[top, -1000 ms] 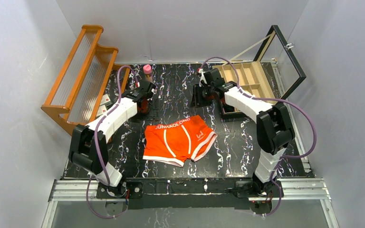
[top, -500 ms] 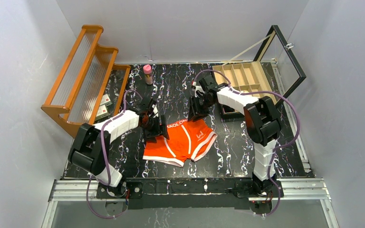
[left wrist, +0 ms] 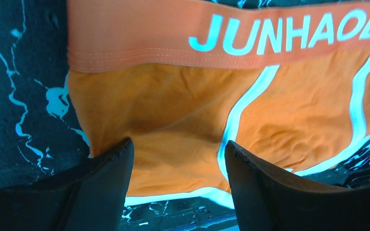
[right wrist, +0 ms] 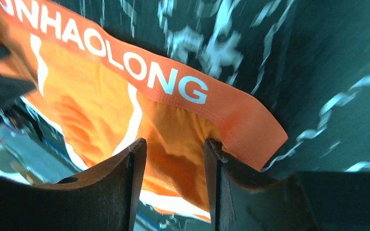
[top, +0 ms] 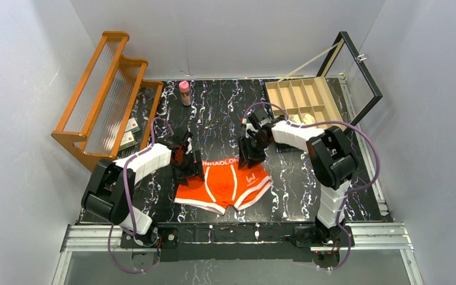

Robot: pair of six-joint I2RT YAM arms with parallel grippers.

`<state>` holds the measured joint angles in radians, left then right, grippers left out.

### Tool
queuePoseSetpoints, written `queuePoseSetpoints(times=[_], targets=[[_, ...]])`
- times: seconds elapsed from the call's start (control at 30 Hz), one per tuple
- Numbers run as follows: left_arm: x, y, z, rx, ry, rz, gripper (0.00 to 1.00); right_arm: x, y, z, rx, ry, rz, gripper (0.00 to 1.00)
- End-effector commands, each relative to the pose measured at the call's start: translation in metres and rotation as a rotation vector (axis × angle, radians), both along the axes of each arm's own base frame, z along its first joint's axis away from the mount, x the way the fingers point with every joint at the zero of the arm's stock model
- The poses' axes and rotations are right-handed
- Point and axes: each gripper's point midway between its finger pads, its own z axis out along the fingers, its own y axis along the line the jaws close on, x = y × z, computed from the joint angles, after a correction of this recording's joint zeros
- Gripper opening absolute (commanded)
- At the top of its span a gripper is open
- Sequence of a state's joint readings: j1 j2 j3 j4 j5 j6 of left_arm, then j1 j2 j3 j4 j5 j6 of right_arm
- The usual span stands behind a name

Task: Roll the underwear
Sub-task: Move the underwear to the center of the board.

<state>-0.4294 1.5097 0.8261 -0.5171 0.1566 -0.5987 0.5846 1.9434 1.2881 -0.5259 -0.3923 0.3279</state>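
Currently orange underwear flat mid-counter, toward near edge. Left gripper over waistband's left corner, jaws wide. Right gripper over right corner, jaws narrower, apart.

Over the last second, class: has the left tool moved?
Yes: the left tool moved nearward, away from the pink bottle, to the orange underwear's waistband.

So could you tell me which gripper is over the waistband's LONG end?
The right gripper: it hovers open above the LONG corner of the orange underwear; the left gripper is above JUN.
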Motion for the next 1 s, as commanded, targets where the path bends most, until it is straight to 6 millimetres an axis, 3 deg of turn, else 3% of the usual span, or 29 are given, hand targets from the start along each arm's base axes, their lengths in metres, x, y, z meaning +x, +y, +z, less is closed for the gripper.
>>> queuePoseSetpoints(times=[0.0, 0.1, 0.23, 0.33, 0.47, 0.6, 0.8, 0.97], targets=[[-0.053, 0.020, -0.009, 0.047, 0.166, -0.057, 0.68, -0.075, -0.018, -0.011, -0.088, 0.140, 0.061, 0.56], [-0.058, 0.023, 0.007, 0.051, 0.151, -0.076, 0.69, -0.089, -0.009, 0.006, -0.020, 0.135, 0.080, 0.59], [-0.029, 0.022, 0.041, 0.068, 0.011, -0.078, 0.75, -0.046, 0.004, 0.052, 0.027, -0.053, 0.038, 0.66], [-0.001, 0.022, 0.066, 0.097, -0.086, -0.086, 0.79, -0.012, -0.004, 0.073, -0.011, -0.156, -0.065, 0.69], [0.025, 0.028, 0.079, 0.140, -0.135, -0.119, 0.85, 0.000, -0.036, 0.065, -0.045, -0.128, -0.271, 0.73], [0.044, 0.028, 0.072, 0.104, -0.099, -0.146, 0.86, -0.014, -0.054, 0.048, 0.003, -0.035, -0.384, 0.74], [0.051, 0.018, 0.046, -0.003, 0.000, -0.164, 0.86, -0.022, -0.042, 0.031, 0.064, 0.082, -0.388, 0.74], [0.032, 0.011, 0.020, -0.094, 0.103, -0.162, 0.82, -0.029, -0.044, 0.006, 0.007, 0.161, -0.390, 0.65]])
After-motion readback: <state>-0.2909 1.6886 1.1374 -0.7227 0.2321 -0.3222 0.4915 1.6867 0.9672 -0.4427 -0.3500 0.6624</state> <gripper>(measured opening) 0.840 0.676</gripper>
